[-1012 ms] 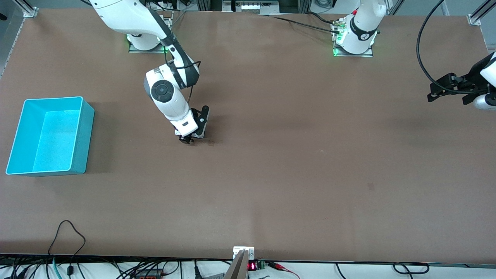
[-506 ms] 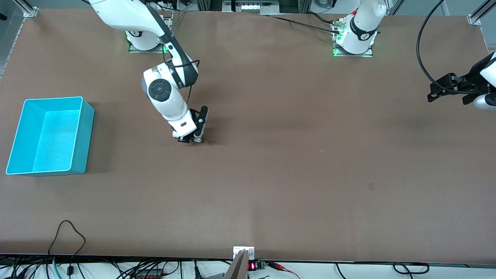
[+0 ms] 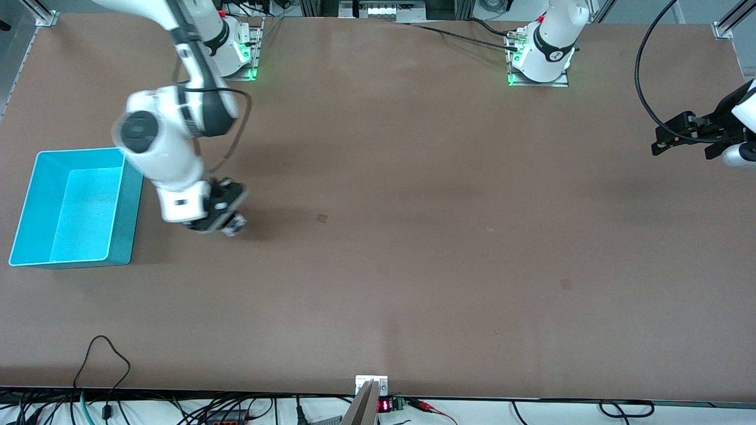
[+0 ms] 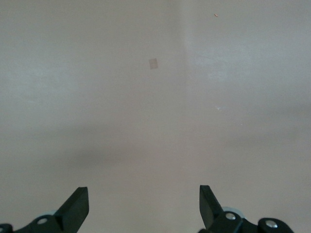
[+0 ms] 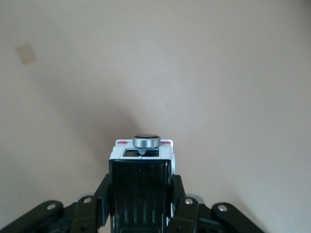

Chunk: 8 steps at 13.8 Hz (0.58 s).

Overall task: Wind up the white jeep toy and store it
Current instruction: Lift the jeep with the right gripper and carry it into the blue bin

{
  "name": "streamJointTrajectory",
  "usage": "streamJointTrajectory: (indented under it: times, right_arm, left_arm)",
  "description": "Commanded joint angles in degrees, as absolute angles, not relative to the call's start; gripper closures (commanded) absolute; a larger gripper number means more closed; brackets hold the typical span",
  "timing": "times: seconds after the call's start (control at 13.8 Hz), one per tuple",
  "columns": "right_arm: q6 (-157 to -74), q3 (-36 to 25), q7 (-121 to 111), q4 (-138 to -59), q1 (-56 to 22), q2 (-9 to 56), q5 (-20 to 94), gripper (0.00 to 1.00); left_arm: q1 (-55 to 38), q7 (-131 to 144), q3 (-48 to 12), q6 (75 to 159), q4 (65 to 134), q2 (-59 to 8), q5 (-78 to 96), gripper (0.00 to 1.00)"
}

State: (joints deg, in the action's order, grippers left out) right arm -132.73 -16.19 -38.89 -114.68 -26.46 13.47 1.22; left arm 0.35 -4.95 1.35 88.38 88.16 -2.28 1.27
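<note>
The white jeep toy (image 5: 141, 151) sits between the fingers of my right gripper (image 5: 141, 204), which is shut on it. Its black ribbed roof section faces the wrist camera, and a round silver spare wheel shows on its white end. In the front view the right gripper (image 3: 220, 221) hangs well above the table, close beside the teal bin (image 3: 127, 219), and the toy itself is not clearly made out there. My left gripper (image 3: 659, 141) waits open above the left arm's end of the table, with only bare table showing between its fingers (image 4: 77, 206).
The teal bin stands open-topped and holds nothing, at the right arm's end of the table. A small square mark (image 3: 321, 218) lies on the brown tabletop where the gripper was. Cables run along the table edge nearest the front camera.
The right arm has swung from the middle of the table toward the teal bin, carrying the jeep toy in its shut gripper. The left arm has not moved.
</note>
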Motion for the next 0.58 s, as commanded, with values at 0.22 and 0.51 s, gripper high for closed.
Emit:
streamJointTrajectory:
  times: [0.22,0.51]
  right_arm:
    - [-126.2,-31.3,-32.1,-114.9,-25.5,11.0,0.1,1.0]
    - [-129.0,-32.4,-32.8,-115.0,-16.7,13.3,0.1,1.0]
  left_arm:
    - [0.5,-4.7,1.2,87.3,86.3,-3.2,1.4,0.0]
    - [0.5,-4.8,1.2,87.3,86.3,-3.2,1.3,0.0]
